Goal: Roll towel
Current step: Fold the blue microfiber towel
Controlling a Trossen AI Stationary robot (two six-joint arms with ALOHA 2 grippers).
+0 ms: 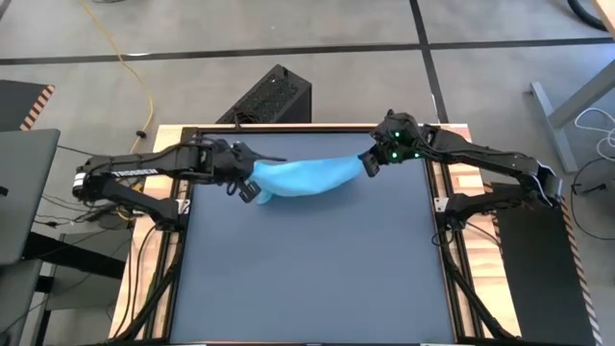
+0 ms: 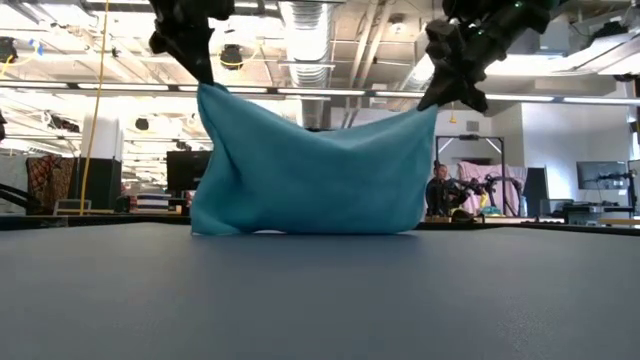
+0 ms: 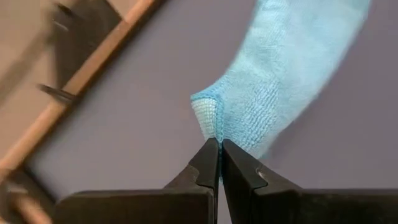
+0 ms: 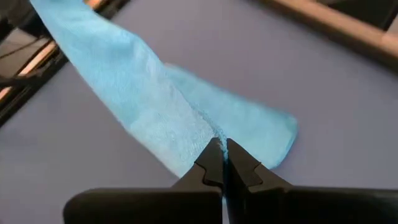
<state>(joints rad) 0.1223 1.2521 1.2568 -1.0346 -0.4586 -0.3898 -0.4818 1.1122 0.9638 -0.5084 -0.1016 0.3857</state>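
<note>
Towel (image 1: 307, 176) hangs between our two grippers, over far part of table (image 1: 317, 279), bottom edge touching it. Our left gripper (image 1: 252, 179) pinches one top corner tight. Our right gripper (image 1: 370, 163) pinches other corner tight.

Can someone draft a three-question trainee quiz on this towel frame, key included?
1. True or false: the small sky-blue soft cloth towel lies flat and fully spread on the dark grey tabletop.
2. Which end effectors are pinching the towel? A) left only B) right only C) both
3. Fill in: the towel's lower edge ____ the tabletop.

Key
1. False. It hangs as a sagging sheet between the two arms.
2. C. The left end effector and the right end effector are each shut on an upper corner.
3. Touches. In the low view the bottom edge rests on the surface while the top corners are lifted.
</note>
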